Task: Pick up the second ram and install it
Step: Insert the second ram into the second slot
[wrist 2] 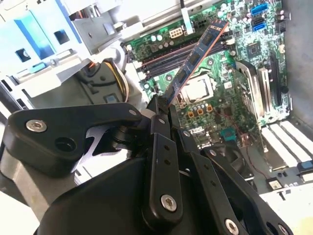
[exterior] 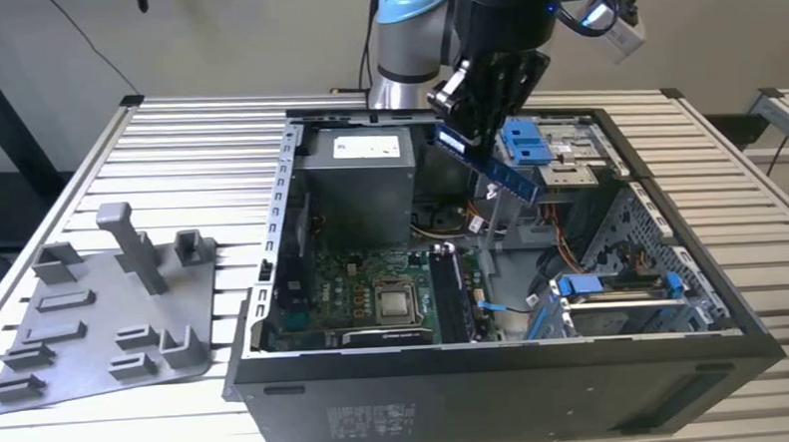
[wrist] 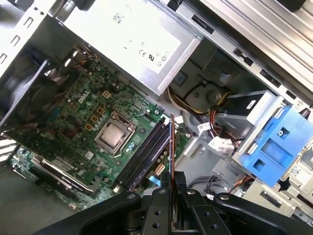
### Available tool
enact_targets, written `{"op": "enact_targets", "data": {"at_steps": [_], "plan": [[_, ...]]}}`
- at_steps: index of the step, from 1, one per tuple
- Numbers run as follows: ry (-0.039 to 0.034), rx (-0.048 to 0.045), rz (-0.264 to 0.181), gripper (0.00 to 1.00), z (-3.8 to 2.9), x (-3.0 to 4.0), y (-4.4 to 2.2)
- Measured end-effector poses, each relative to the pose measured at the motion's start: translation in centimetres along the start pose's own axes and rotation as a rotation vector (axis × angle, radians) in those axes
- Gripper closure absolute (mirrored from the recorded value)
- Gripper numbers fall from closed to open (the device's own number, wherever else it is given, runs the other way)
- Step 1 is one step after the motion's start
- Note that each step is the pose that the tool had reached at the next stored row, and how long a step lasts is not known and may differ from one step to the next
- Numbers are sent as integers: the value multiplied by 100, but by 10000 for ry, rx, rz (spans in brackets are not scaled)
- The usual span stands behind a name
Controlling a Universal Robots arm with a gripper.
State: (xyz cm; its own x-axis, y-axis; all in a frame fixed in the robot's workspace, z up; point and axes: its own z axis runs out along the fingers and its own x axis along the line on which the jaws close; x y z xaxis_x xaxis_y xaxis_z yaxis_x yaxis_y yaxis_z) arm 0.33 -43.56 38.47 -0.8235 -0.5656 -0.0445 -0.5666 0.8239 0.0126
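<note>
Jaws pinch the second ram (wrist 2: 195, 61) near its middle, tilted, memory slots (wrist: 144, 156) below them; entering skewed, it could jam or slip.

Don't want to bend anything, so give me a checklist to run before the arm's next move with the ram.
1. Grip on ram: ok, gripper is shut near its middle.
2. Ram over the open case: ok, held in the air above it.
3. Ram lined up with slots: not ok, it sits at an angle to them.
4. Ram seated: not ok, it touches no slot.
5. Free slot: ok, visible beside the processor.
</note>
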Motion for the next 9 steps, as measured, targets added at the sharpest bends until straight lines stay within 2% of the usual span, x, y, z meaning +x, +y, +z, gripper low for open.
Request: {"op": "enact_targets", "data": {"at_steps": [9], "plan": [[-3,14,276,86,2,0,0]]}}
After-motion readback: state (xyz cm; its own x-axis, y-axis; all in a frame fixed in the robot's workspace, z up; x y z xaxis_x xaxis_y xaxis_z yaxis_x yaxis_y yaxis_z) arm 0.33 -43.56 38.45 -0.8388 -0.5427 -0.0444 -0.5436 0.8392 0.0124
